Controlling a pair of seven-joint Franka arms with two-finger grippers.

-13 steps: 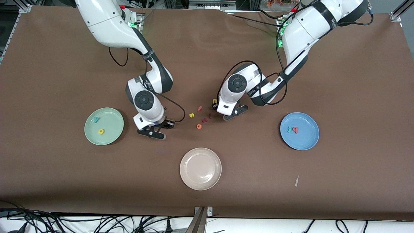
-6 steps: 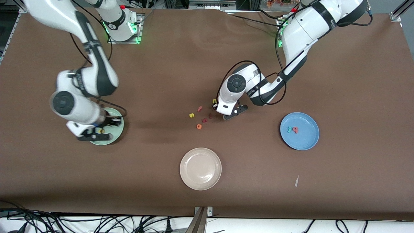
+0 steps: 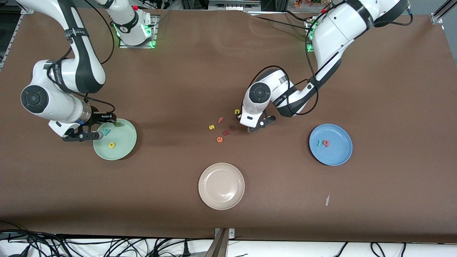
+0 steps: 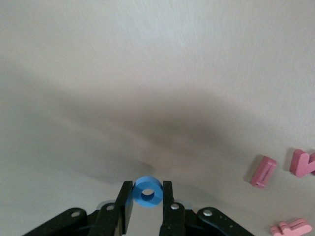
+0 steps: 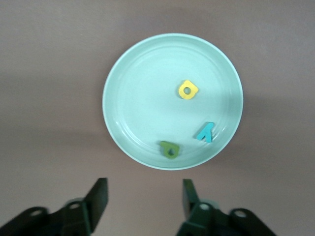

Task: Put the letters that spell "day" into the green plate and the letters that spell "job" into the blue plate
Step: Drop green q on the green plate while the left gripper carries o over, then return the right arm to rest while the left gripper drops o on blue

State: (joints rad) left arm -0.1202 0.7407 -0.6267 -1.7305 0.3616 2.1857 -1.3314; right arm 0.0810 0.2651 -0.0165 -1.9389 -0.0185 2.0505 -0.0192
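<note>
The green plate [image 3: 123,148] holds the yellow a [image 3: 111,145], the teal y [image 3: 106,132] and the olive d [image 3: 117,124]; all three show in the right wrist view too, the d [image 5: 169,149] nearest the rim. My right gripper [image 3: 105,126] hangs open and empty [image 5: 142,196] by that plate's rim at the right arm's end. My left gripper [image 3: 257,126] is shut on the blue o [image 4: 147,191] beside the loose letters; the o is hidden in the front view. The blue plate [image 3: 339,157] holds the teal j [image 3: 319,143] and the pink b [image 3: 325,143].
A beige plate [image 3: 221,200] lies nearest the front camera. Loose letters lie mid-table: yellow s [image 3: 211,127], salmon f [image 3: 220,120], orange e [image 3: 220,139], yellow n [image 3: 237,111] and two red ones. A paper scrap [image 3: 327,200] lies near the blue plate.
My right arm swung from mid-table to the green plate and opened; the olive d now lies in the plate. My left gripper closed on the blue o.
</note>
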